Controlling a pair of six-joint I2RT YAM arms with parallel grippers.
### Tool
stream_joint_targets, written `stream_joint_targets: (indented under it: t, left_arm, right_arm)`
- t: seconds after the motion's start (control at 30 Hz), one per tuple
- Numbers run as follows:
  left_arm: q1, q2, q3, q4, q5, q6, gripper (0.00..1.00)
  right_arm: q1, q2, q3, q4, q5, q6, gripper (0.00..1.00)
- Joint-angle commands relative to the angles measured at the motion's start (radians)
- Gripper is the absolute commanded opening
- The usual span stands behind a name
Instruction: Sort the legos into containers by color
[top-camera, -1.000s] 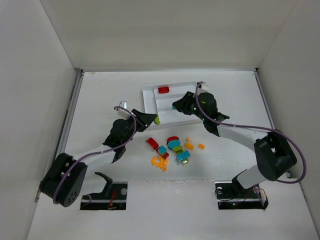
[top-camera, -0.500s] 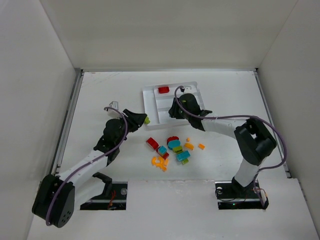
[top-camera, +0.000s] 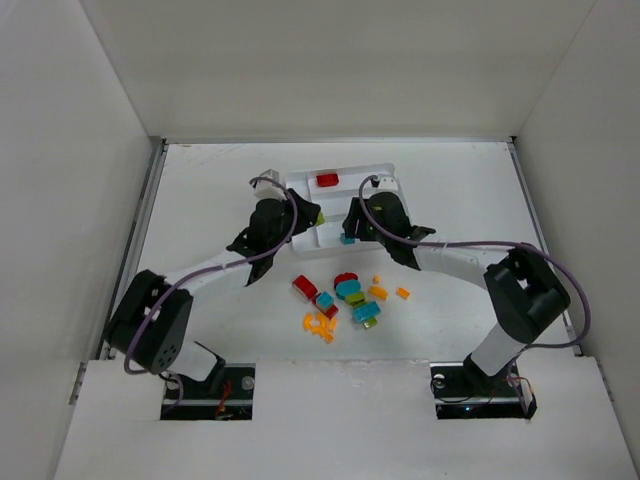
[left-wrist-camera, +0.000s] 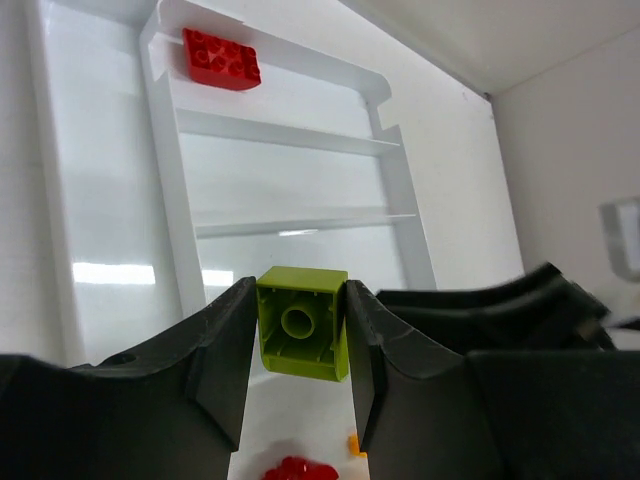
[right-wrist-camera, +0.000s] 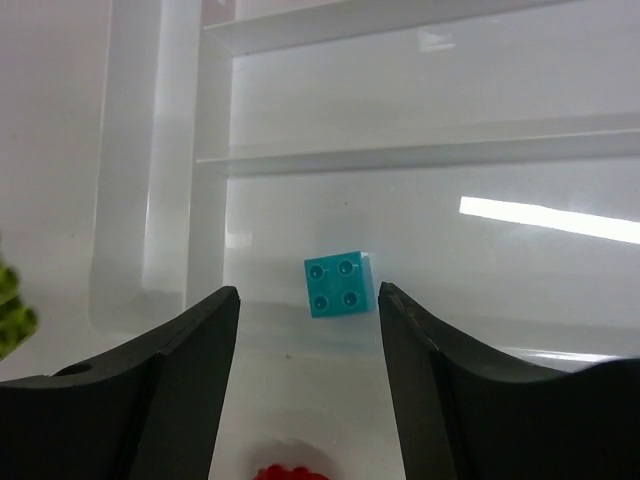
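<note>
Moved: left hand (left-wrist-camera: 297, 335) brought over tray (top-camera: 296, 205) corner, right hand (right-wrist-camera: 307, 292) opened | Left: clamped on lime brick (left-wrist-camera: 300, 322) | Right: jaws apart, empty, teal brick (right-wrist-camera: 340, 285) dropped in tray's nearest slot | Done: 2 in tray, red brick (top-camera: 327, 180) in farthest slot | Remaining: legos (top-camera: 345, 295) heaped on surface just beside tray
</note>
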Motion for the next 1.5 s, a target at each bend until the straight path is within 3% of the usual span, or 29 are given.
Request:
stream_joint_targets:
  t: [0.0, 0.07, 0.17, 0.23, 0.43, 0.67, 0.83, 0.93, 1.13, 1.33, 1.47]
  left_arm:
    - [-0.02, 0.093, 0.123, 0.034, -0.045, 0.077, 0.11]
    - [-0.023, 0.159, 0.185, 0.031, -0.047, 0.091, 0.11]
    - [-0.028, 0.249, 0.275, 0.007, -0.045, 0.129, 0.11]
    - [-0.026, 0.329, 0.354, -0.027, -0.047, 0.163, 0.11]
    - [-0.032, 0.49, 0.515, -0.091, -0.054, 0.212, 0.13]
    - [-0.044, 0.567, 0.63, -0.151, -0.1, 0.299, 0.19]
    - [-0.049, 0.59, 0.661, -0.171, -0.11, 0.327, 0.32]
    - [-0.044, 0.56, 0.635, -0.174, -0.111, 0.334, 0.42]
    - [-0.023, 0.438, 0.485, -0.165, -0.128, 0.328, 0.42]
    - [-0.035, 0.264, 0.299, -0.167, -0.128, 0.301, 0.25]
    - [-0.058, 0.098, 0.133, -0.162, -0.125, 0.232, 0.17]
  right_arm:
    - [0.003, -0.068, -0.022, 0.082, 0.035, 0.003, 0.64]
    - [0.003, -0.072, -0.031, 0.083, 0.045, 0.014, 0.6]
    - [0.002, -0.112, -0.079, 0.12, 0.06, 0.047, 0.33]
    - [-0.007, -0.132, -0.111, 0.145, 0.065, 0.067, 0.25]
    - [-0.041, -0.144, -0.173, 0.211, 0.037, 0.092, 0.29]
    - [-0.043, -0.154, -0.182, 0.228, 0.022, 0.087, 0.35]
    - [-0.041, -0.146, -0.179, 0.228, 0.014, 0.083, 0.42]
    - [-0.038, -0.143, -0.177, 0.228, 0.014, 0.077, 0.47]
    - [-0.041, -0.146, -0.18, 0.229, 0.017, 0.075, 0.48]
    - [-0.038, -0.15, -0.167, 0.2, 0.02, 0.044, 0.21]
    - [-0.006, -0.144, -0.131, 0.146, 0.025, 0.023, 0.15]
